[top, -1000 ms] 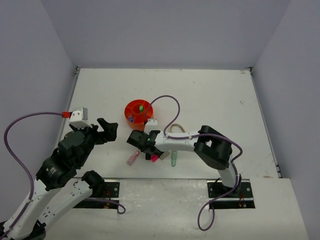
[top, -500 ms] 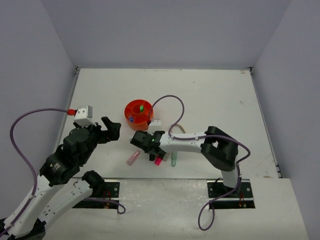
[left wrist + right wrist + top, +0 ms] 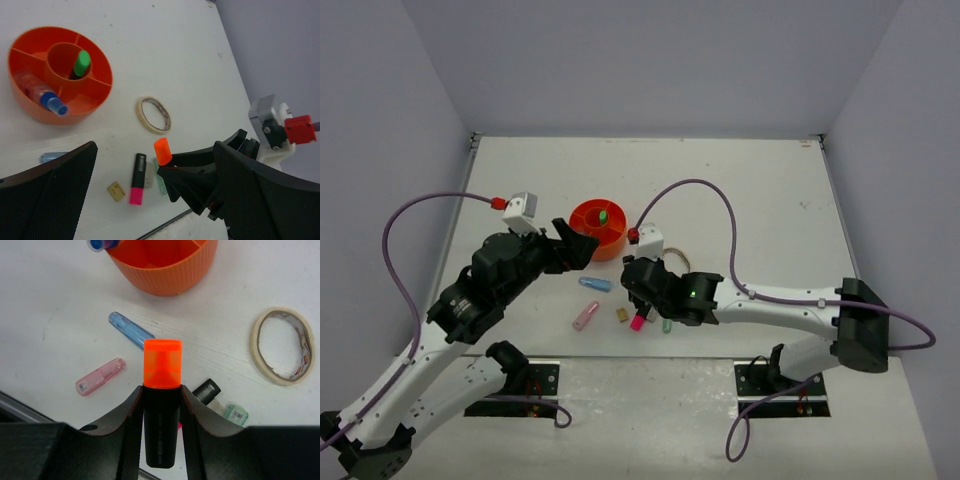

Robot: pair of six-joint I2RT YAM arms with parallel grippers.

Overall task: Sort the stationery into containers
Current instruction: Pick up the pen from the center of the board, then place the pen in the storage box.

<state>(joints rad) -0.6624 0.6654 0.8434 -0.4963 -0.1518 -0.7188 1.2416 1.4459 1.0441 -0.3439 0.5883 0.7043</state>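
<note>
My right gripper is shut on a black highlighter with an orange cap, held above the table in front of the orange organiser. The organiser holds a green-capped highlighter in its central well and a blue-capped one in an outer compartment. On the table lie a blue capsule, a pink capsule, a green capsule, a pink-ended highlighter, a tan block and a beige tape ring. My left gripper stands open and holds nothing, just left of the organiser.
The right arm's purple cable arcs over the table behind the tape ring. The table's near edge runs just below the loose items. Grey walls close in the table on three sides.
The right gripper has lifted the orange highlighter and swung a little right, uncovering the blue capsule and tan block. The left arm has moved right, up to the organiser.
</note>
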